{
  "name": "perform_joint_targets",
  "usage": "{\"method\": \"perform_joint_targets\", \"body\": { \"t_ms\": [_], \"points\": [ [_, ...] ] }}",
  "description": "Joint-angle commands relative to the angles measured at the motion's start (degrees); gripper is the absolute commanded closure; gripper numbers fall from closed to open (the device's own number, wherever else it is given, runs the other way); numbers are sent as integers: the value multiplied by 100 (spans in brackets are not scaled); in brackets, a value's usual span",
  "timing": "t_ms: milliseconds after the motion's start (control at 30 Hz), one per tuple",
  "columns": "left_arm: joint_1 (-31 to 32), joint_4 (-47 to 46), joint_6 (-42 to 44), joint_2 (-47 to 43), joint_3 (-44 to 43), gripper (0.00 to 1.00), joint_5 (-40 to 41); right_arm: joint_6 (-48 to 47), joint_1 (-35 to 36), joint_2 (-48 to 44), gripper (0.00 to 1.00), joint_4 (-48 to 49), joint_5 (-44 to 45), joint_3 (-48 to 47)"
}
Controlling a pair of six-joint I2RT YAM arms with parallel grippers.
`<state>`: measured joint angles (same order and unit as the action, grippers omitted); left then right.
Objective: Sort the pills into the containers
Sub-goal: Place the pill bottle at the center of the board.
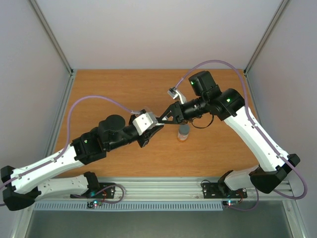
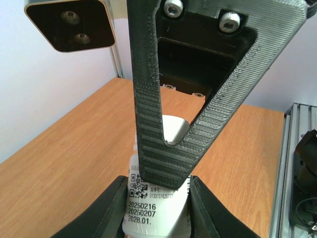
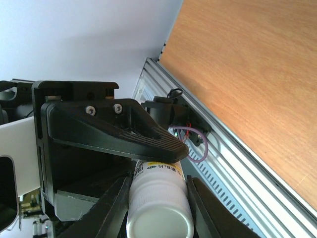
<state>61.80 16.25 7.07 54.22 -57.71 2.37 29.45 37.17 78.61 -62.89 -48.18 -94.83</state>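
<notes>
Two arms rise from the aluminium rail point(image 1: 163, 191) at the near edge and lean inward over the wooden table point(image 1: 114, 89). Toward the middle of the wood, a small bottle with a grey cap point(image 1: 184, 132) stands upright, just on the near side of the right wrist in the top view. Above the table the two grippers meet tip to tip. The left gripper point(image 2: 157, 188) pinches a white bottle point(image 2: 153, 215) by its labelled body, one finger pressed to each side. The right gripper point(image 3: 158, 184) has its fingers against both sides of the same bottle at its plain white end, so the bottle hangs clear of the table, gripped from both ends. Whether pills are inside it cannot be told.
</notes>
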Motion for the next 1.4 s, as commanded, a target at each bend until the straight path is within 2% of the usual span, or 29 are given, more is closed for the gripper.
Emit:
{"method": "perform_joint_targets", "body": {
  "t_ms": [0, 33, 167, 600, 933, 1100, 1367],
  "points": [
    [16, -211, 128, 37, -208, 99, 131, -212, -20, 51, 82, -121, 10, -177],
    [16, -218, 115, 29, -201, 97, 175, -231, -18, 58, 83, -127, 23, -175],
    [16, -227, 52, -6, -147, 76, 338, -288, -17, 41, 86, -131, 98, -151],
    [16, 119, -142, -61, -61, 38, 304, -244, -20, -17, 87, 292, 550, -1],
    [16, 153, -415, -549, 346, 33, 979, -690, -354, 122, 87, 213, 1531, 189],
    [16, 302, -612, -670, 459, 33, 1305, -1200, -755, 267, 87, 123, 2756, 443],
    [12, 518, -1146, -729, 593, 33, 1590, -1627, -1396, 451, 87, 452, 4418, 1548]
  ]
}}
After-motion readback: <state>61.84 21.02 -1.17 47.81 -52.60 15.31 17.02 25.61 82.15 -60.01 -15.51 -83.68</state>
